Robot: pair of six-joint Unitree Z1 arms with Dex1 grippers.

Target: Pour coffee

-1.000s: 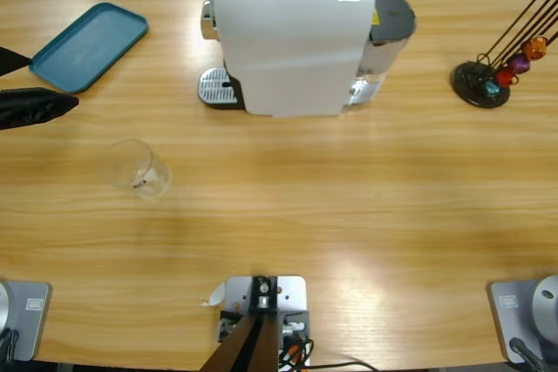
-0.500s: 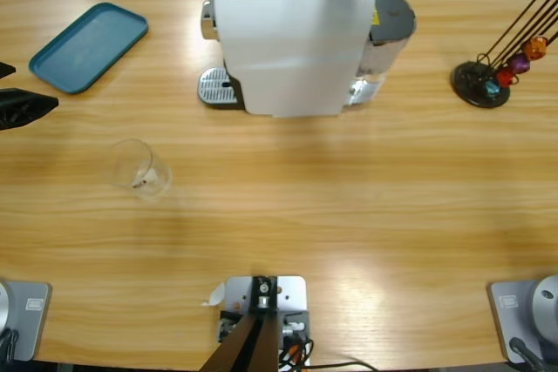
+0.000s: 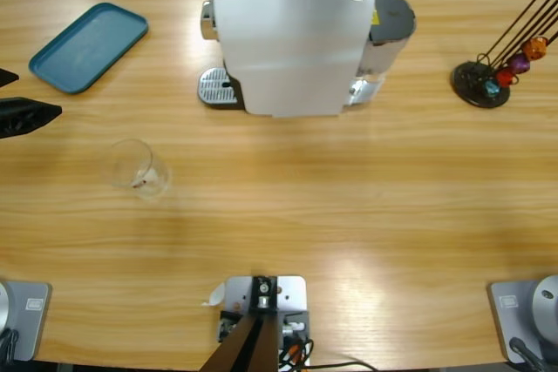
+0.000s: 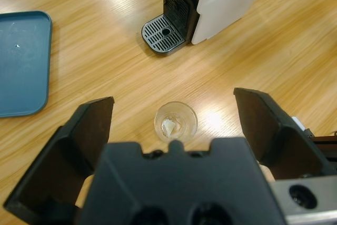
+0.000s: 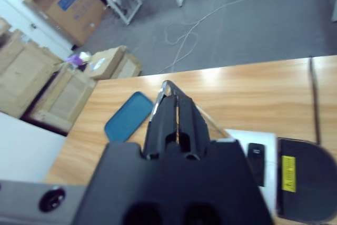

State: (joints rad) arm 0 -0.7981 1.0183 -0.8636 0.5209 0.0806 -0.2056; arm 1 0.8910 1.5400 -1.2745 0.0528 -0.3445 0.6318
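Left gripper hangs above the glass tumbler, jaws wide open (right gripper pressed closed, empty).

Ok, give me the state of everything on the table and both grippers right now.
Left gripper: jaws open, nothing held, above the glass.
Right gripper: jaws shut, empty, pointing over the table.
Glass: upright, free on the wood, almost empty.
Coffee machine: drip tray bare.
Blue tray: nothing on it.
Capsule holder: upright, capsules loaded.

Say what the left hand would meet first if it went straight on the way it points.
Probably the clear glass: it sits centred between the open left hand, apart from it, on the table.
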